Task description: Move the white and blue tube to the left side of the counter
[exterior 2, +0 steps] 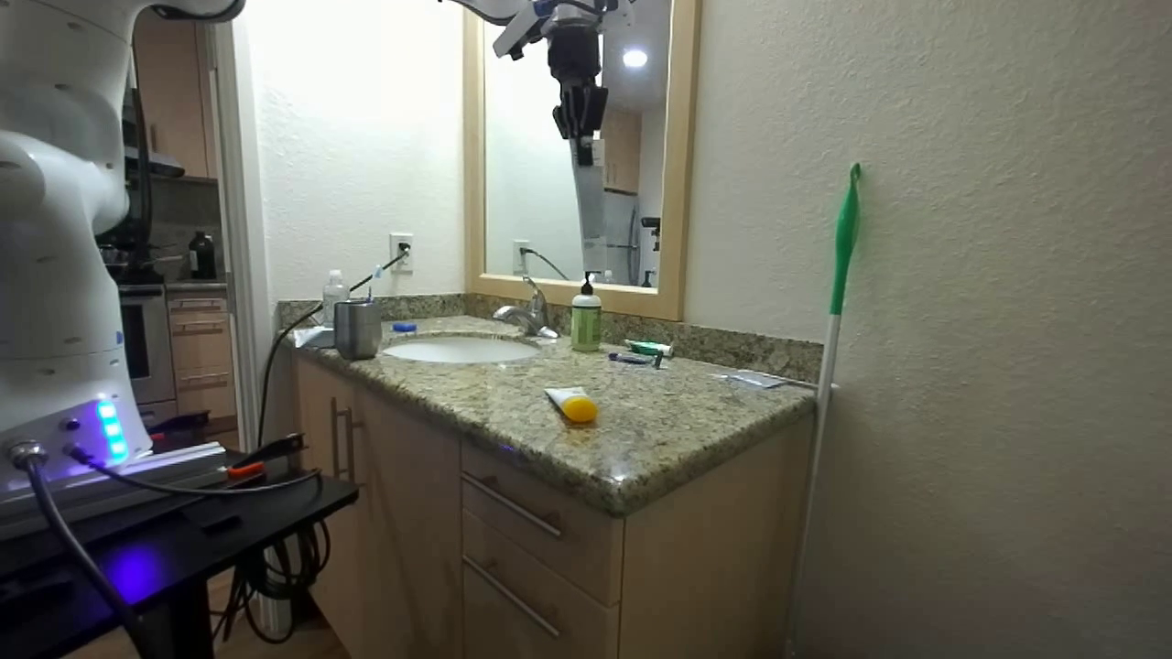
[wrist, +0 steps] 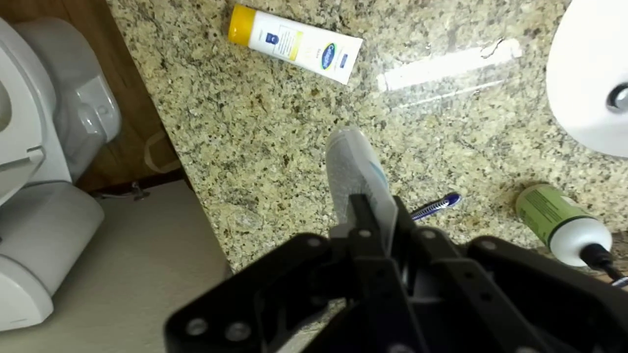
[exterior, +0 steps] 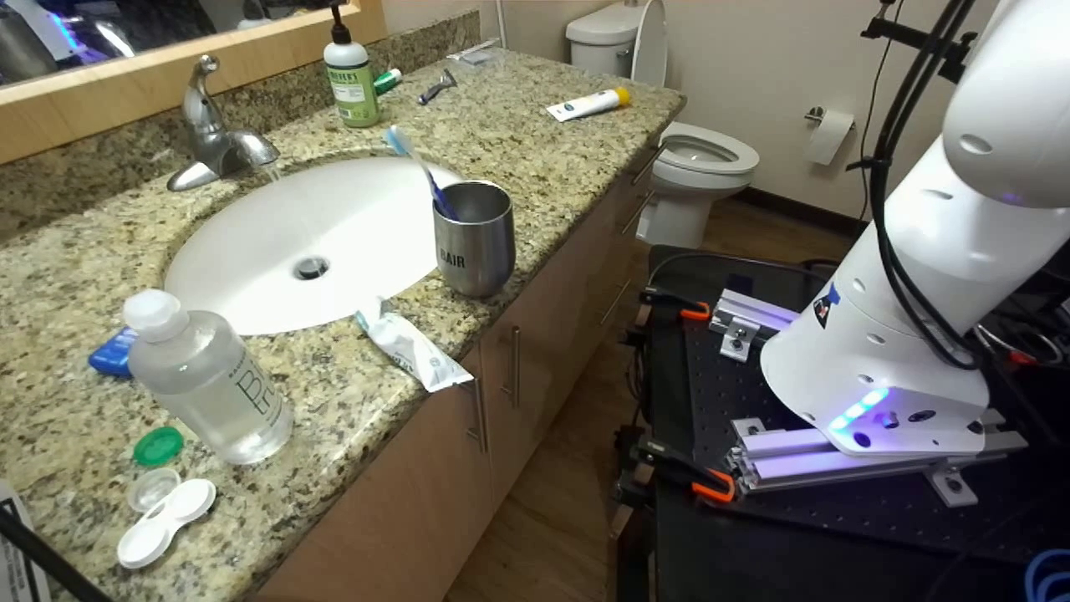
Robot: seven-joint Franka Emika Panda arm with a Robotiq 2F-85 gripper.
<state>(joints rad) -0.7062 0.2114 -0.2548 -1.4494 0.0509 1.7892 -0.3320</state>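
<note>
Gripper (wrist: pixel 379 203): clamped on the tube (wrist: pixel 354 164), and we see the grip near its upper end.
Tube: hanging clear above the surface (wrist: pixel 274 162); in an exterior view we catch it against the mirror (exterior 2: pixel 531 183).
Surface: we spot the Cetaphil (wrist: pixel 297 43) lying flat, soap (exterior 2: pixel 586 328) upright near the sink (exterior: pixel 217 259).

In an exterior view my white arm (exterior: pixel 961 242) rises from a black table (exterior: pixel 710 543), a blue light (exterior: pixel 859 410) glowing at its base. Along the counter (exterior: pixel 518 142) I see 1 metal cup (exterior: pixel 476 251) upright beside the sink (exterior: pixel 242 276) with 1 toothbrush (exterior: pixel 422 170) leaning in it, a toothpaste tube (exterior: pixel 414 347) whose end juts past the front edge, an upright clear bottle (exterior: pixel 217 380) near a green lid (exterior: pixel 158 446), and, towards the far end, a yellow-capped tube (exterior: pixel 589 104) lying flat
</note>
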